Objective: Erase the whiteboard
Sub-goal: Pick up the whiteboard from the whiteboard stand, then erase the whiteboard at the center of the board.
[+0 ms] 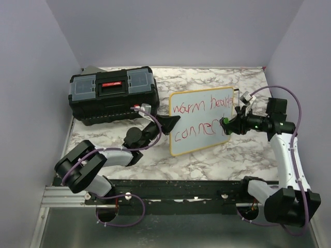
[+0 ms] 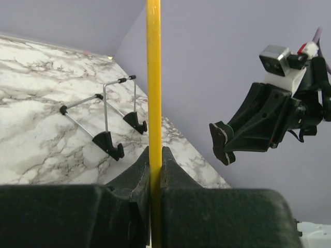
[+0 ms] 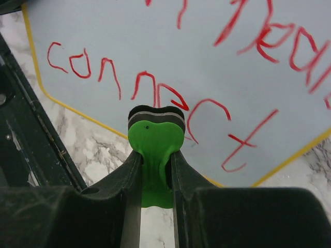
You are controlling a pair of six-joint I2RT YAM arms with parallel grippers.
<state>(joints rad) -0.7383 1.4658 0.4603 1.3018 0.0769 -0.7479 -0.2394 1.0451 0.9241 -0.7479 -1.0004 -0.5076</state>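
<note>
The whiteboard (image 1: 199, 103) is held tilted up above the marble table, yellow-framed, with red handwriting in two lines. My left gripper (image 1: 173, 122) is shut on its left frame edge; the left wrist view shows the yellow frame (image 2: 153, 77) pinched between my left gripper's (image 2: 155, 154) jaws. My right gripper (image 1: 231, 124) is shut on a green eraser (image 1: 225, 123) at the lower right of the board's face. In the right wrist view the eraser (image 3: 155, 137), black felt forward, sits by the lower line of writing on the whiteboard (image 3: 155, 46), held by my right gripper (image 3: 155, 157). Whether the felt touches the board I cannot tell.
A black toolbox (image 1: 114, 95) with a grey lid stands at the back left. A wire stand (image 2: 106, 121) with black feet lies on the table behind the board. Purple walls close in the table on three sides. The arms' base rail (image 1: 176, 188) runs along the near edge.
</note>
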